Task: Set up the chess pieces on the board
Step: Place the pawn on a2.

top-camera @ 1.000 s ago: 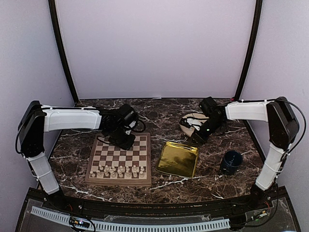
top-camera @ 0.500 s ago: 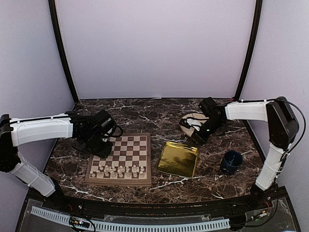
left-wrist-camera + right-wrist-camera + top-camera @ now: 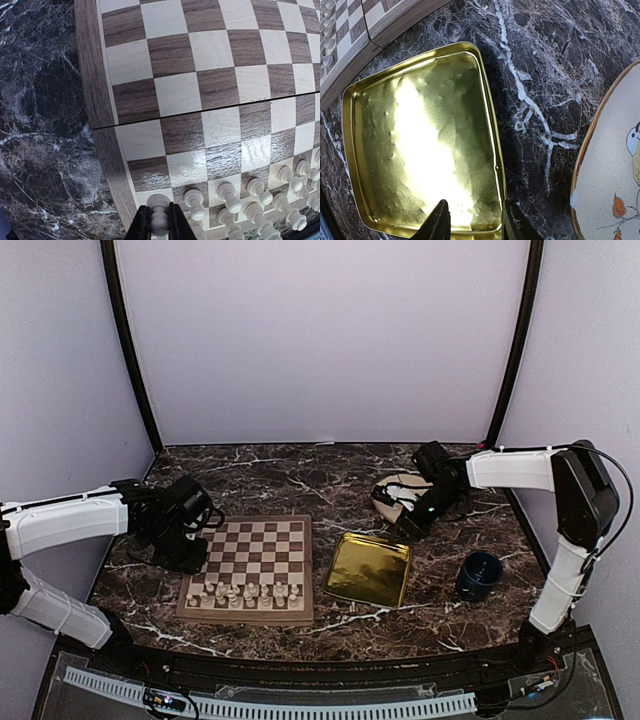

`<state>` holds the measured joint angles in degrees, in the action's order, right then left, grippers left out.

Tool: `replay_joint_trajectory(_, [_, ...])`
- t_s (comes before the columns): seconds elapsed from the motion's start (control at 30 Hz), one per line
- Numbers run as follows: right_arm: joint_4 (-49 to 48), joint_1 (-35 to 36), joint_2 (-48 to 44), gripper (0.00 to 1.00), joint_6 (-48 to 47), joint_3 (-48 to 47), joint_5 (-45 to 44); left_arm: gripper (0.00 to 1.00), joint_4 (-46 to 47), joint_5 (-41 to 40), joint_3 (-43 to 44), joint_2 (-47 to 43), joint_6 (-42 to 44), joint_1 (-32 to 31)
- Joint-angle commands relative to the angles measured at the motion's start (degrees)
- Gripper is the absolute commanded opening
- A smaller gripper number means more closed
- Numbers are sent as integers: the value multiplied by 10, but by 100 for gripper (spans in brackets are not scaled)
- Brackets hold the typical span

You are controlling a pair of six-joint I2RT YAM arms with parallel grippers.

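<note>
- Cream-white chess pieces [image 3: 245, 593] stand in close rows along the near edge of the wooden board [image 3: 258, 545], which lies on the dark marble tabletop [image 3: 300, 475].
- We see the left tool [image 3: 160, 227] shut tight on one pawn [image 3: 160, 214], pinched between its two black fingers. It hangs over the board's left frame, just beside the end of the rows.
- The right tool [image 3: 475, 222] is parted with nothing between its fingers, above the rim of a gold tray [image 3: 490, 115].
- A plate [image 3: 615, 165] painted with a bird lies near the tray without touching it.
- A dark blue cup [image 3: 478, 573] stands right of the tray, well apart from the board.
</note>
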<state>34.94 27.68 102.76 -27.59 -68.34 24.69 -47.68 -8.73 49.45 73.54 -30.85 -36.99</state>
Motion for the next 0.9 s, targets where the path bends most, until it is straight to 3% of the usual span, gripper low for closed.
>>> replay_joint_trajectory(0.0, [6, -2, 5, 36, -6, -10, 12, 9, -26, 24, -20, -2, -17, 10])
replay_joint_trajectory(0.87, [10, 2, 14, 36, -10, -13, 12, 8, -29, 51, -41, 34, -19, 10])
